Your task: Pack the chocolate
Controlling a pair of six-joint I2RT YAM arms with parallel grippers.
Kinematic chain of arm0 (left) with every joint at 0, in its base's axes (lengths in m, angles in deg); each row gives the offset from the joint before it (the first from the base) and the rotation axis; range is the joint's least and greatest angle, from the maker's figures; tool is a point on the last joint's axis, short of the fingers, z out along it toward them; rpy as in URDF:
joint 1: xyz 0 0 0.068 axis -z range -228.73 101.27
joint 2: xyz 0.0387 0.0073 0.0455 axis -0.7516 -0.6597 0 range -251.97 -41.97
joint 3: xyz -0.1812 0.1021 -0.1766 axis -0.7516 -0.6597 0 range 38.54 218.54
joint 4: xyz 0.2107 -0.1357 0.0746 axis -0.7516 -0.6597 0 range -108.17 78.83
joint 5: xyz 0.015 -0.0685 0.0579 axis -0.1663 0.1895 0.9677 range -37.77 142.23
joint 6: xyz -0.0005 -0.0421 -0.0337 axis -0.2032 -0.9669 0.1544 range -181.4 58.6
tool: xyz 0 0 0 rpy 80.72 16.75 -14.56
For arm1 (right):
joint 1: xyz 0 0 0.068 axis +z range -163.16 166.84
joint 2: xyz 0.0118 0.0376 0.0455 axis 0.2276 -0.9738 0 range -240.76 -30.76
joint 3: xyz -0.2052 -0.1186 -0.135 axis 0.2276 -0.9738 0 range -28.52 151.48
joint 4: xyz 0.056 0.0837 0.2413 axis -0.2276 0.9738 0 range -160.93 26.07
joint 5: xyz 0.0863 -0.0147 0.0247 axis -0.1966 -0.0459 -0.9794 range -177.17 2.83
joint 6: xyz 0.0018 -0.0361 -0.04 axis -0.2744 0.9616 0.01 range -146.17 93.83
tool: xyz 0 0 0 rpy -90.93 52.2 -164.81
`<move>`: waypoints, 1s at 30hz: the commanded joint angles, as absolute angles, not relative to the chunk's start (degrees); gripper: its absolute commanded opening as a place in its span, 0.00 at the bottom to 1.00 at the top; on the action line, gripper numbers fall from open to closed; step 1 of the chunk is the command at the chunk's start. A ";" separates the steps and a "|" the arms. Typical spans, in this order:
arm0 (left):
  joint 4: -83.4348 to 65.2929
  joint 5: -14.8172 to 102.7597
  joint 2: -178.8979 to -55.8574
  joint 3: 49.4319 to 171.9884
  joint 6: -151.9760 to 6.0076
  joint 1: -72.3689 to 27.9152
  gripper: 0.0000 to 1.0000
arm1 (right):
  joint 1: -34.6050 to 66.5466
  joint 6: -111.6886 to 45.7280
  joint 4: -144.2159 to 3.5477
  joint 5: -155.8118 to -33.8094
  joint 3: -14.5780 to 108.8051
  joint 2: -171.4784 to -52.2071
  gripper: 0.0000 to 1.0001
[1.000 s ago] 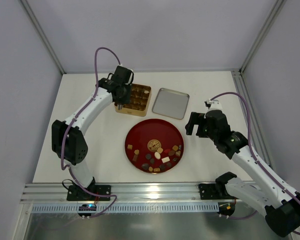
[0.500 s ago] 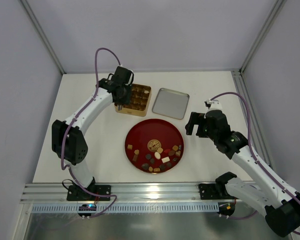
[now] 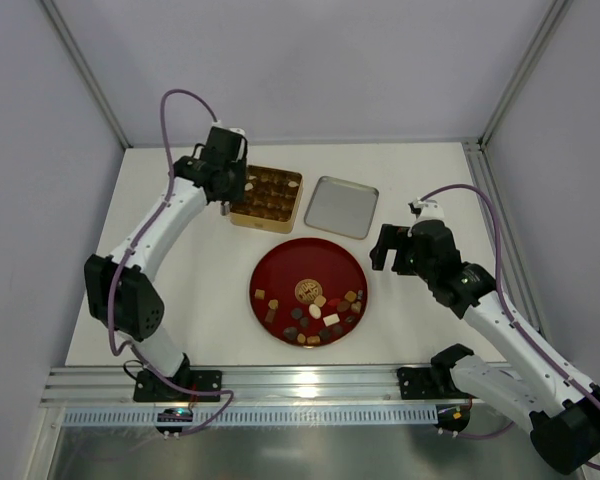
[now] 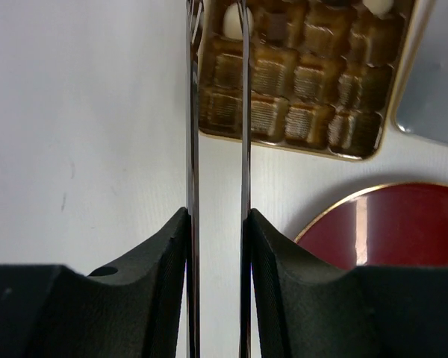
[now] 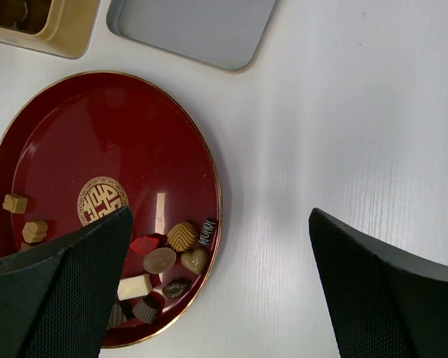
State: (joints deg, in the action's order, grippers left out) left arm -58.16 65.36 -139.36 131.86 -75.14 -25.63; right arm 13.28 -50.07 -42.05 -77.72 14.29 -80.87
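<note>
Shifting since a second ago: my left arm swung toward the upper left of the overhead frame, so the left gripper hung at the left edge of the gold tin instead of over its cells (my right arm had not stirred).
Meaning for the task: I judged that a drop into the tin was ending and that another fetch from the plate was due.
Left gripper: its thin blades stood narrowly apart, with bare table showing through the gap. The tips ran off the top of the wrist view, where a cream-white piece showed between them. Whether they pinched it or it lay in a cell, I could not tell.
Right gripper: it was spread wide with nothing between the fingers.
Chocolate: a loose cluster lay in the lower right part of the dark-red plate, low in the centre of the overhead frame. Some pieces sat in the tin too.
Chocolate against my left gripper: the pile lay below and to the right, well apart, with the tin's near wall between.
Chocolate against my right gripper: the pile lay at lower left in that wrist view, just beside one finger.
Lid: it lay upturned just right of the tin.
</note>
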 commanded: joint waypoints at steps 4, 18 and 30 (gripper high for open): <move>-52.14 67.09 -132.50 127.58 -78.89 -37.03 0.38 | 13.12 -49.46 -45.26 -80.58 15.78 -80.42 1.00; -41.58 64.71 -142.78 119.22 -81.09 -50.40 0.40 | 13.12 -50.25 -46.32 -85.50 14.99 -78.84 1.00; -43.78 64.89 -149.46 116.67 -81.09 -50.57 0.58 | 13.12 -50.77 -45.71 -85.67 12.62 -75.41 1.00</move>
State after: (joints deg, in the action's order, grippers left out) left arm -44.28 64.64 -147.92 117.32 -80.61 -50.31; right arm 13.26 -50.28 -43.95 -85.02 13.54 -76.85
